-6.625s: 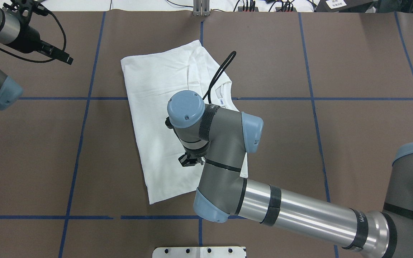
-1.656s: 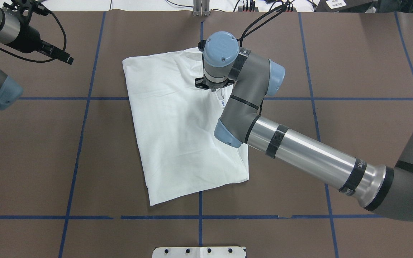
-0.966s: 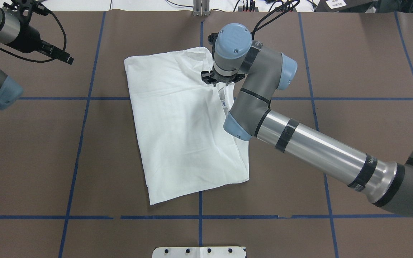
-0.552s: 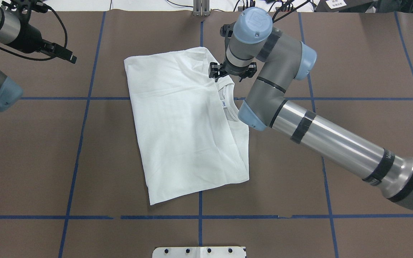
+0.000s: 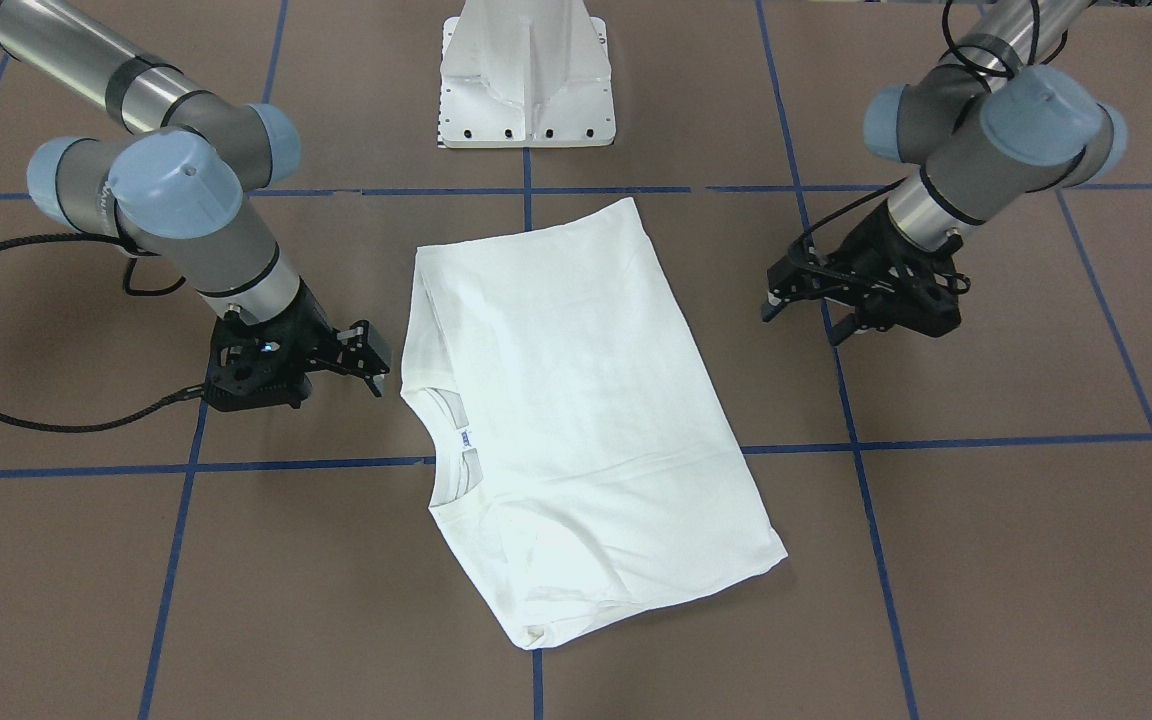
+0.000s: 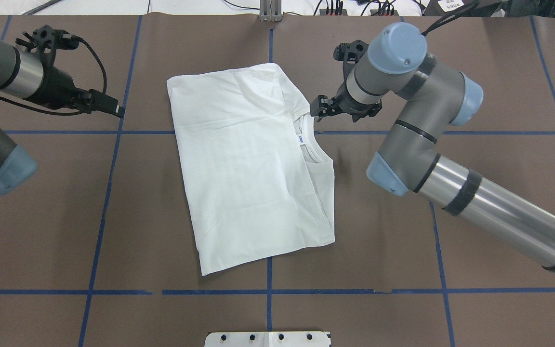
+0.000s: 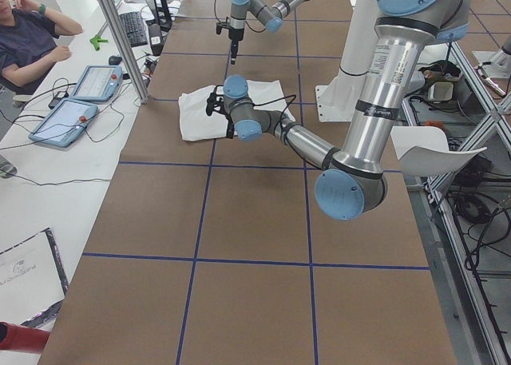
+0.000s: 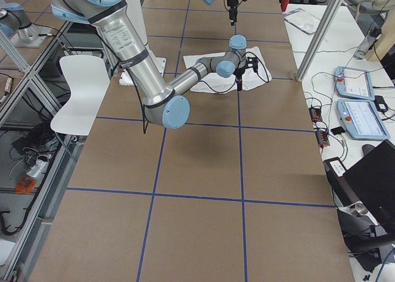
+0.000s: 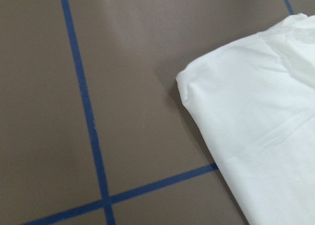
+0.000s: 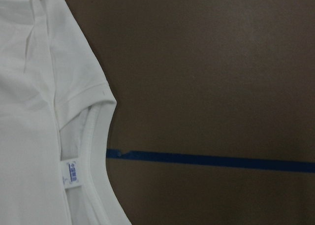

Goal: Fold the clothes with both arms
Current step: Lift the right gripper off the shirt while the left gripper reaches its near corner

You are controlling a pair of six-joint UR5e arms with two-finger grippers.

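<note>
Overhead exterior: seeing the white T-shirt (image 6: pixel 244 178) flat in the middle of the table (image 6: pixel 41 217), folded to a rough rectangle. Collar (image 6: pixel 317 153) and neck label (image 6: pixel 300 140) exposed on the edge facing the right gripper (image 6: pixel 344 110). Lying between both grippers, touching neither.

Right gripper: parked just beside the collar end, off the cloth. Jaws spread, nothing in them. Reads as release-and-clear, backed off sideways so as not to drag the top layer.

Left gripper (image 5: pixel 803 322): well apart on the opposite side, level with the shirt's far end. Going by the front-facing view, jaws parted and empty. Probably staged for a two-arm grab on the next fold, judgement only.

Confirmed on the wrist views: only cloth edge, brown surface and blue tape lines (image 9: pixel 88 112), no fingers in frame.

Versus earlier:
- 6.6 s back: right arm over the shirt's near half.
- 1.7 to 1.0 s back: down at the collar end, fabric pulled taut toward it.
- 0.6 s back: at the cloth's edge.
- Now: clear of it, cloth settled flatter.
- Left gripper: shifted a little toward the shirt.
- Shirt outline: about unchanged.
</note>
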